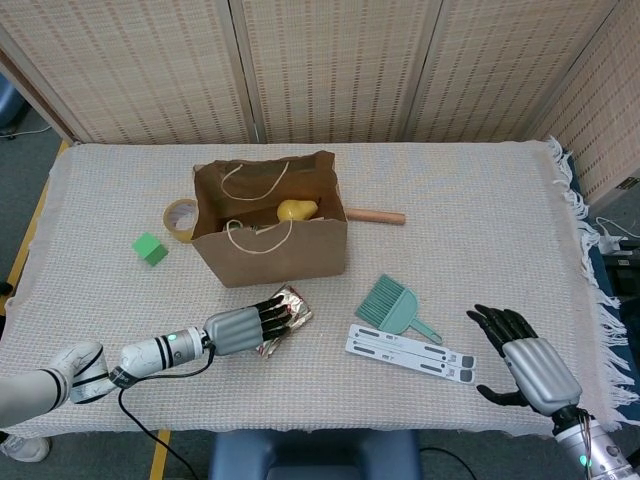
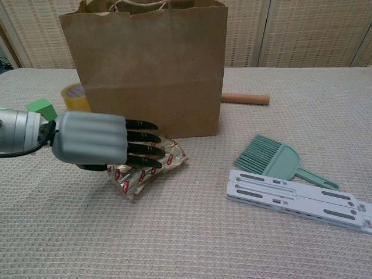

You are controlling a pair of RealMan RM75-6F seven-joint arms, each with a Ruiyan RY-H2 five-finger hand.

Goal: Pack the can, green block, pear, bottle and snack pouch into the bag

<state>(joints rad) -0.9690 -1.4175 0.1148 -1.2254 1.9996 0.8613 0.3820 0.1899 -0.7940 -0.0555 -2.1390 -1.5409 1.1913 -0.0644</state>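
The brown paper bag (image 1: 272, 250) (image 2: 145, 70) stands open at mid-table with the yellow pear (image 1: 296, 210) inside it. Just in front of it, my left hand (image 1: 243, 328) (image 2: 93, 145) holds the shiny snack pouch (image 1: 290, 305) (image 2: 152, 170), fingers stretched across its top and the thumb beneath its left end. The pouch is tilted, its near corner low by the cloth. The green block (image 1: 150, 248) (image 2: 39, 107) sits to the left of the bag. My right hand (image 1: 527, 361) hovers open at the near right edge. No can or bottle shows.
A yellow tape roll (image 1: 180, 220) (image 2: 74, 97) lies against the bag's left side and a wooden dowel (image 1: 376, 215) (image 2: 245, 99) lies to its right. A green hand brush (image 1: 396, 305) (image 2: 271, 158) and a white slotted rail (image 1: 410, 352) (image 2: 293, 200) lie right of the pouch.
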